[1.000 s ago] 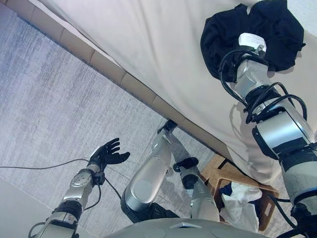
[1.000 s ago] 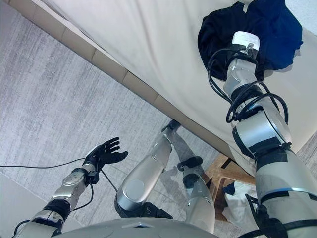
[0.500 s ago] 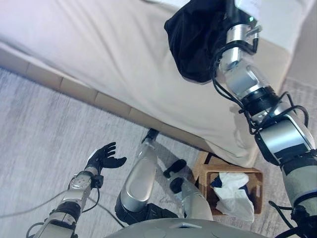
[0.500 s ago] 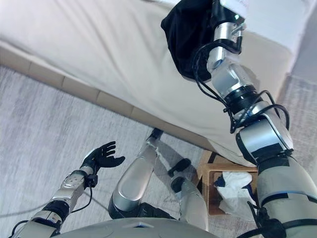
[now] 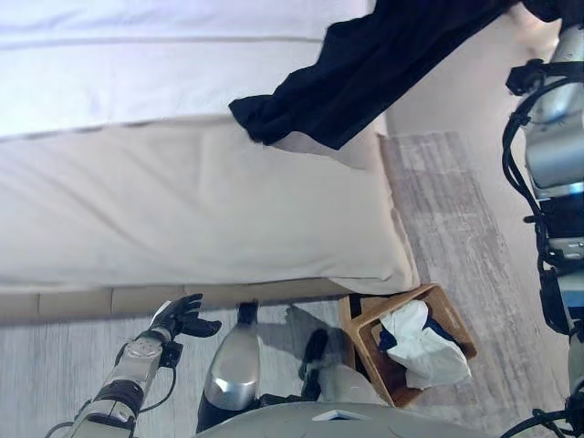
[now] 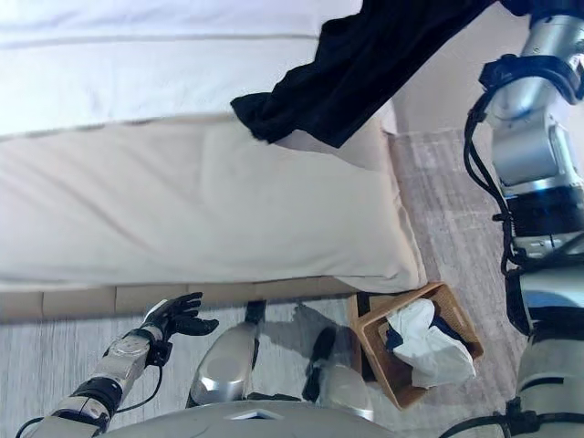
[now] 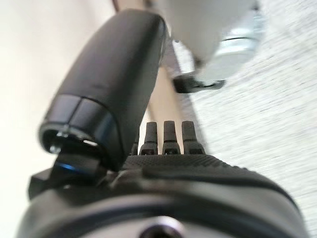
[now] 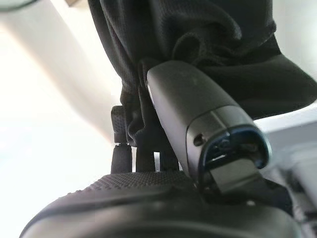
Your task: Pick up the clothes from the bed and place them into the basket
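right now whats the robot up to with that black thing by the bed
The right hand is shut on a black garment, which hangs in the air over the corner of the bed. The wooden basket on the floor already holds white and dark clothes. The left hand is open and idle, low by the bed's side.

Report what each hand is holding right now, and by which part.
The right hand holds the black cloth garment by a bunched fold, its fingers curled into the fabric. The left hand holds nothing, fingers open beside the bed.
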Controlling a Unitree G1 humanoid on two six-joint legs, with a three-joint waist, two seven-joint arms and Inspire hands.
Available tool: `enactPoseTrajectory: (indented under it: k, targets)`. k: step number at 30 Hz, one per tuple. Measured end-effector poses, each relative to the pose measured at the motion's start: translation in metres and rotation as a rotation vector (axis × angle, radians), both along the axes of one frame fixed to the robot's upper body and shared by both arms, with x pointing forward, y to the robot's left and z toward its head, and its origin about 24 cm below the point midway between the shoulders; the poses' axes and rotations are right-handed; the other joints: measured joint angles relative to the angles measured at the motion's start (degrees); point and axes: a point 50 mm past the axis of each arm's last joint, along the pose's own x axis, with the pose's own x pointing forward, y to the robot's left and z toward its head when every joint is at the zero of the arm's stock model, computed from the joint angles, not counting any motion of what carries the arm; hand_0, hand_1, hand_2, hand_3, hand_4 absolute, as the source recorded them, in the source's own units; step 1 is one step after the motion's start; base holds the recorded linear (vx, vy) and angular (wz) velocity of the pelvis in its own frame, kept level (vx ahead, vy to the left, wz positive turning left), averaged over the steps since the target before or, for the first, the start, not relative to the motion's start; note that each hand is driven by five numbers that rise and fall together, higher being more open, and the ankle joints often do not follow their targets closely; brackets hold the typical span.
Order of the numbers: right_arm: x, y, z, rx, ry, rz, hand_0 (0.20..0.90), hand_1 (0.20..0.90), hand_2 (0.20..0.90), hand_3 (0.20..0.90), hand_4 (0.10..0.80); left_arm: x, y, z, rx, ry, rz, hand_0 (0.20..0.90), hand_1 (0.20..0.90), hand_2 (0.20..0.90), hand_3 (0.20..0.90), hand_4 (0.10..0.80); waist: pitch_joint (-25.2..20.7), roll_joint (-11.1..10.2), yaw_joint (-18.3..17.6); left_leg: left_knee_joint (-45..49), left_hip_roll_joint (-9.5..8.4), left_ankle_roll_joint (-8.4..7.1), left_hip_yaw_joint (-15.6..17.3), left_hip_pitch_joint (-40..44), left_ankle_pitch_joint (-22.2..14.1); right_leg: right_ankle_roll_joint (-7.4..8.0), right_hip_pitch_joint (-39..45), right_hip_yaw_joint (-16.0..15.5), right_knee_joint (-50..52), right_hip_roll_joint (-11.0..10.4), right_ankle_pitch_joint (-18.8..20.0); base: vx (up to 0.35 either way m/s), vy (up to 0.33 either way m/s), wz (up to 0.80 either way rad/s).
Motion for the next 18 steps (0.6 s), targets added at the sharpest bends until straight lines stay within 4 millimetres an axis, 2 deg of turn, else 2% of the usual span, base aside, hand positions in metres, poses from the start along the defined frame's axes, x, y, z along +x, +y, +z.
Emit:
enactPoseTrajectory:
  k: [4, 8, 13, 18]
  targets:
    - [-0.008, -0.014, -0.007, -0.040, 0.045, -0.040, 0.300, 0.300, 0.300, 0.200, 0.100, -0.011, -0.015, -0.011, -0.033, 0.045, -0.020, 0.900, 0.900, 0.900, 0.900, 0.800, -4.4, 1.6, -4.7, -3.3, 0.55, 0.00, 4.1, 4.7, 0.0, 0.00, 1.9, 3.8, -2.3, 0.4, 0.6, -0.037, -0.077, -0.49]
    - [-0.014, -0.027, -0.016, -0.027, 0.071, -0.067, 0.300, 0.300, 0.300, 0.200, 0.100, -0.017, -0.030, -0.019, -0.062, 0.084, -0.066, 0.900, 0.900, 0.900, 0.900, 0.800, -7.2, 3.3, -8.4, -5.2, 1.87, 0.01, 6.8, 7.3, 0.0, 0.01, 2.2, 6.5, -2.3, 1.7, 0.6, -0.030, -0.064, -0.40]
    - [-0.017, -0.037, -0.028, -0.027, 0.129, -0.084, 0.300, 0.300, 0.300, 0.200, 0.100, -0.020, -0.043, -0.025, -0.090, 0.114, -0.114, 0.900, 0.900, 0.900, 0.900, 0.800, -8.3, 4.7, -11.7, -6.1, 3.15, 0.00, 9.0, 9.3, 0.0, 0.00, 2.2, 9.0, -2.2, 3.0, 0.6, 0.006, -0.074, -0.29]
    - [-0.016, -0.041, -0.047, -0.040, 0.246, -0.060, 0.300, 0.300, 0.300, 0.200, 0.100, -0.026, -0.044, -0.028, -0.080, 0.138, -0.129, 0.900, 0.900, 0.900, 0.900, 0.800, -9.0, 5.9, -13.4, -6.0, 4.04, -0.07, 10.6, 9.9, -0.1, -0.39, 1.7, 10.8, -2.2, 3.9, 0.9, -0.026, -0.075, -0.19]
